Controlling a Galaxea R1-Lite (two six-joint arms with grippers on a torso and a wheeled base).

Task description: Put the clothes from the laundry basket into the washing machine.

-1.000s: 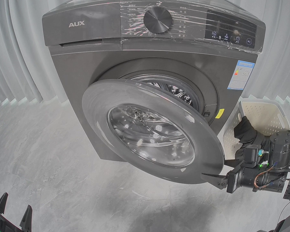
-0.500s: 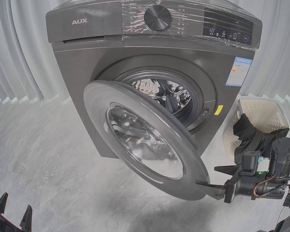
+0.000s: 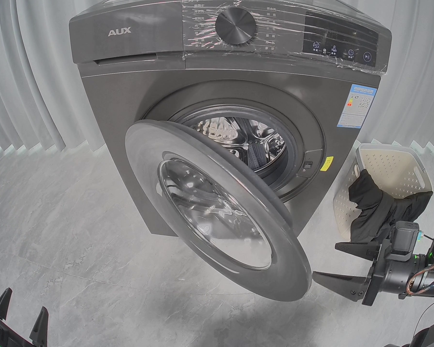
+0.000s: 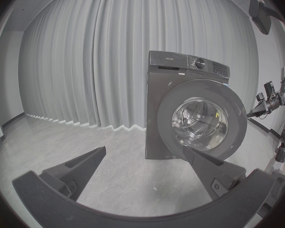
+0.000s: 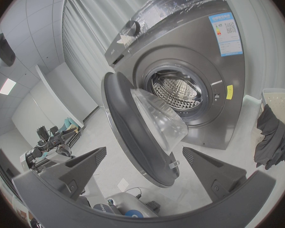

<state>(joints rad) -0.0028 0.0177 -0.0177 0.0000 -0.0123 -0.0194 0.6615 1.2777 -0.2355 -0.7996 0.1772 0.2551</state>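
One washing machine (image 3: pixel 125 92), one laundry basket (image 3: pixel 401 168)

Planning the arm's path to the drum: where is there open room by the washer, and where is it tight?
Open: the floor left of the open door, bounded by the curtain, and the drum mouth above the door's rim. Tight: between the door's edge and the laundry basket with its clothes, where the right hand sits.

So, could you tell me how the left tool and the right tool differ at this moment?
The right tool sits close to the open door's lower edge; the left tool sits far back from the washing machine. The black clothes hang near the right tool; only bare floor surrounds the left tool. Both are open and empty.
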